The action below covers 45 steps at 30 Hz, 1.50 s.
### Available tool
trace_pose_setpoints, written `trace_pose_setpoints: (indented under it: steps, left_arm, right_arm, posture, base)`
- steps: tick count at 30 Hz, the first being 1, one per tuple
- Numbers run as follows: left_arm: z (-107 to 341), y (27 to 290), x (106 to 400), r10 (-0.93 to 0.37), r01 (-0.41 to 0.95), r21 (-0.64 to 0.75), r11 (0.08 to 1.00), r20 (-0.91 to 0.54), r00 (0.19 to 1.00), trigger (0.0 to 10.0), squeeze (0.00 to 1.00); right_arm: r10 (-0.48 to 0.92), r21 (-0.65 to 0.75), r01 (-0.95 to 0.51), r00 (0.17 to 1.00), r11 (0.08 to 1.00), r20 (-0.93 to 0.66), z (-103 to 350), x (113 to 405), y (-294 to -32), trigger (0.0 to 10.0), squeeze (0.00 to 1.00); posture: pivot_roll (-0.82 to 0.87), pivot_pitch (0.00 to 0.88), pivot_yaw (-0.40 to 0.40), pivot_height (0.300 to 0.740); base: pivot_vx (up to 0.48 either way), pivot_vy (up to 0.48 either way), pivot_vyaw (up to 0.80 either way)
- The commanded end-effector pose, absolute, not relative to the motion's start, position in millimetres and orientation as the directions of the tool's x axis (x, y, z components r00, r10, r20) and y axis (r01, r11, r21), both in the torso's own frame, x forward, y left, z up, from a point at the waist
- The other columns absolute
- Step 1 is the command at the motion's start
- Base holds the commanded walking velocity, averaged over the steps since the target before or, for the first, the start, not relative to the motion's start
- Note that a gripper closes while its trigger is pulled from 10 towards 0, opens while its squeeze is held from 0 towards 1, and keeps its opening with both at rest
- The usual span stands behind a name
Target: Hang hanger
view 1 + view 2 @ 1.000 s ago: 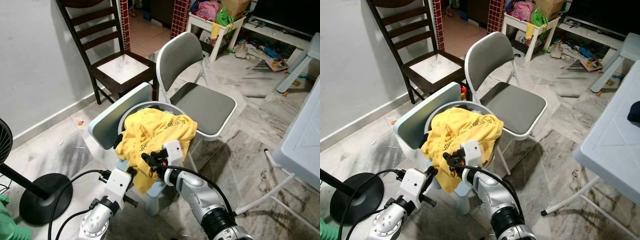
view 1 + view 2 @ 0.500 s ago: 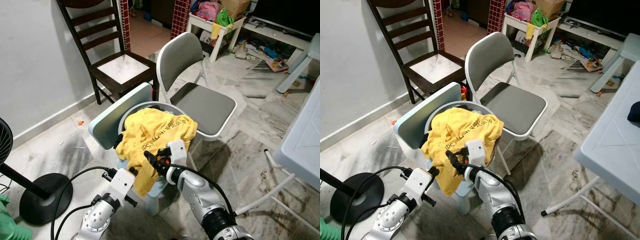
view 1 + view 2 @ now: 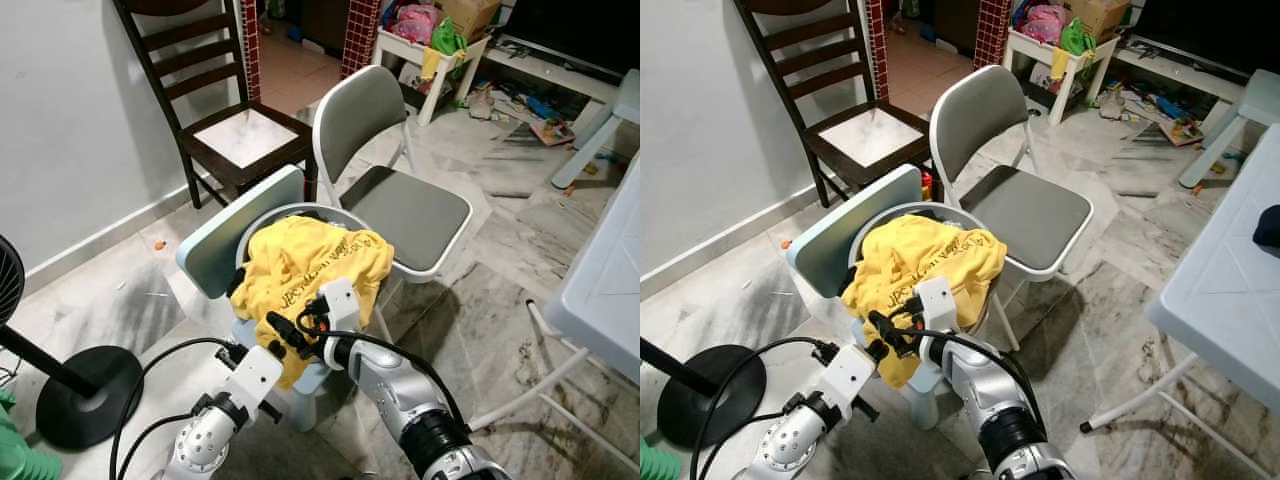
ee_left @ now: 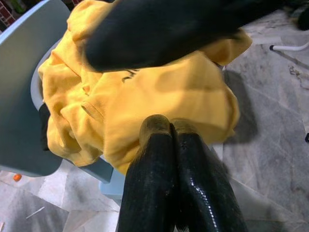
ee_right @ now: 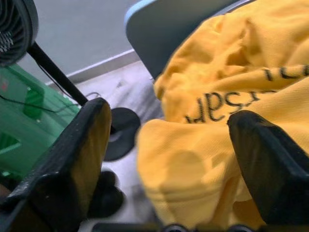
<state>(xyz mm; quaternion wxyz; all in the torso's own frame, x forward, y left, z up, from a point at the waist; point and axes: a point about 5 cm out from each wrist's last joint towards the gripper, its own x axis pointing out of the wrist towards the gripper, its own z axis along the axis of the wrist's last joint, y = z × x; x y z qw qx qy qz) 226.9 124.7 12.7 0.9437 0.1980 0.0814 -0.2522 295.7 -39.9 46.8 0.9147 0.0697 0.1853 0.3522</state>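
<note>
A yellow shirt with black lettering lies heaped over a round grey basket that stands on a small pale blue chair. My right gripper is open at the shirt's hanging front edge, and in the right wrist view its fingers stand wide apart with yellow cloth between them. My left gripper sits just below it, shut on nothing, pointing at the shirt's lower edge. A black item peeks out under the shirt's left side. I cannot make out a hanger.
A grey folding chair stands right behind the basket, a dark wooden chair to its left. A black fan base and cable lie on the floor at left. A white table is at right. Clutter lies at the back.
My left gripper has barely moved and is still near the shirt's hanging edge. My right gripper has stayed in place at the cloth, so the two are still close together.
</note>
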Motion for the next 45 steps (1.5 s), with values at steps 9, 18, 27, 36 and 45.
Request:
trace_pose_setpoints:
  steps: [9,18,27,36,45]
  left_arm:
    - [8,118,223,-0.480,0.549,0.351,0.759,-0.269,0.835,10.0,0.00]
    - [6,119,224,-0.483,0.557,0.370,0.743,-0.279,0.830,10.0,0.00]
    - [2,116,220,-0.551,0.630,0.515,0.581,-0.320,0.770,10.0,0.00]
    - [5,126,224,-0.573,0.608,0.664,0.435,-0.317,0.756,10.0,0.00]
    - [-2,140,229,-0.597,0.618,0.731,0.290,-0.366,0.714,10.0,0.27]
  right_arm:
    - [0.598,0.160,-0.580,0.734,0.798,-0.321,45,297,-83,10.0,1.00]
    - [0.545,0.093,-0.546,0.778,0.833,-0.311,49,298,-97,10.0,1.00]
    - [0.366,-0.011,-0.374,0.911,0.927,-0.190,68,311,-122,10.0,1.00]
    - [0.131,-0.094,-0.151,0.972,0.984,-0.193,60,306,-166,10.0,1.00]
    - [0.115,-0.088,-0.142,0.959,0.986,-0.261,45,298,-170,10.0,1.00]
  posture:
    - [-0.02,0.090,-0.086,0.740]
    - [-0.02,0.083,-0.083,0.740]
    - [-0.04,0.069,-0.074,0.740]
    - [-0.06,0.061,-0.068,0.740]
    - [-0.08,0.058,-0.068,0.740]
  base:
    - [0.000,0.000,0.00]
    - [0.000,0.000,0.00]
    - [0.000,0.000,0.00]
    - [0.000,0.000,0.00]
    - [0.000,0.000,0.00]
